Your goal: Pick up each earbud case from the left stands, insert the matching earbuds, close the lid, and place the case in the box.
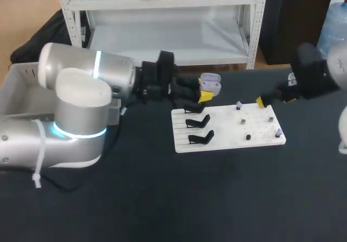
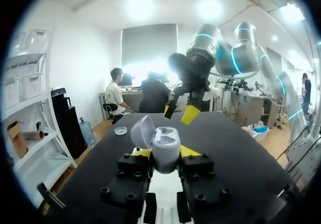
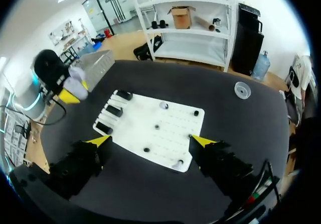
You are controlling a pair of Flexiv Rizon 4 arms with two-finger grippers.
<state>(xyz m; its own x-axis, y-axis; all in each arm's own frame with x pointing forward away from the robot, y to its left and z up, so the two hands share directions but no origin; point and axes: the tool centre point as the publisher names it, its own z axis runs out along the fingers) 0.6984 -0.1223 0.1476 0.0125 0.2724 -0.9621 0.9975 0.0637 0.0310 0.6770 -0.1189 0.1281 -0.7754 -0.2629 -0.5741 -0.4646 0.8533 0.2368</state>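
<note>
Box [image 1: 19, 87] sits at the table's left edge. Left gripper [image 1: 205, 93] clamps the open-lidded lavender earbud case [image 2: 165, 146], raised over the white board's [image 1: 227, 131] far-left edge. Right gripper [image 3: 153, 141] is spread wide over the board's far-right corner, well apart from the left.

**Room near, crowding far**

Bare table [image 1: 162, 198] spreads on the white board's [image 1: 227, 140] near side. Three black stands [image 1: 198, 122] block its left, small pegs [image 1: 248, 137] its right. The left gripper [image 1: 206, 95], clamping a case [image 1: 210, 82], overhangs its far-left corner; the right gripper [image 1: 262, 102] hangs by its far-right.
</note>
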